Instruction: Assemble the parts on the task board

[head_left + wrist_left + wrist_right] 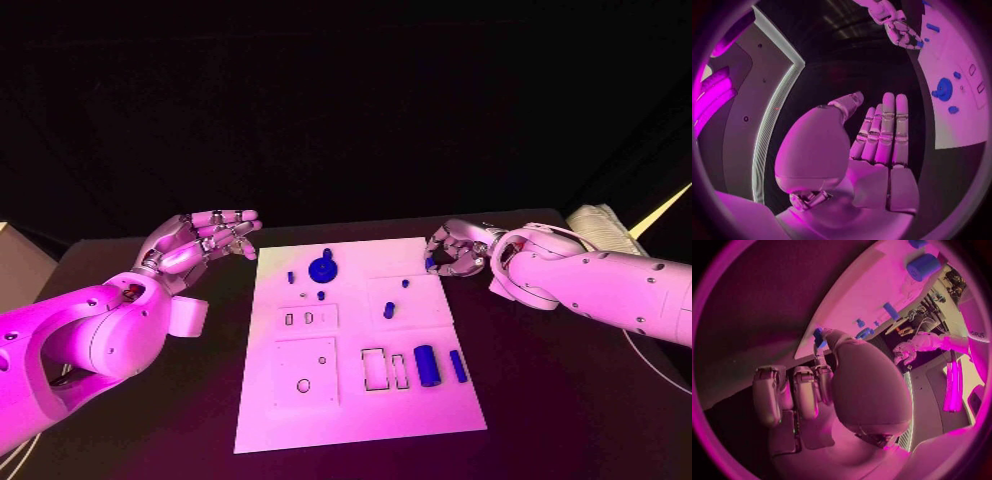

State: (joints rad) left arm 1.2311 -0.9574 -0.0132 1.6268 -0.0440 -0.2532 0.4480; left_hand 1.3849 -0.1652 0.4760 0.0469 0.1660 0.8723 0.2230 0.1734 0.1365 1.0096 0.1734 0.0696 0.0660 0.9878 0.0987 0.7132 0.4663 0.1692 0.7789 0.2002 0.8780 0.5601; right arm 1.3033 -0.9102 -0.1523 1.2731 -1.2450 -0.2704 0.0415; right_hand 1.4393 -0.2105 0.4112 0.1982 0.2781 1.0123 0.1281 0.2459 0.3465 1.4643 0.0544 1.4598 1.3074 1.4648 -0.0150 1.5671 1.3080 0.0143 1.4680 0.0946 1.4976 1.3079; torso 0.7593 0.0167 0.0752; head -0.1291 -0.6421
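Note:
The white task board (361, 400) lies in the middle of the table, also seen in the left wrist view (957, 125) and the right wrist view (873, 287). On it sit a round blue part (322, 267) (944, 89), four small blue pegs (388, 310) (404, 283), a thick blue cylinder (426, 362) (922, 266) and a thin one (457, 366). My left hand (202, 240) (879, 135) hovers beside the board's far left corner, fingers straight and empty. My right hand (462, 250) (811, 390) is at the far right corner, fingers curled, pinching a small blue part (819, 336).
Empty rectangular slots (374, 368) and an oval hole (303, 385) mark the board's near half. A pale folded object (606, 228) lies at the table's back right, behind my right arm. Black table surrounds the board.

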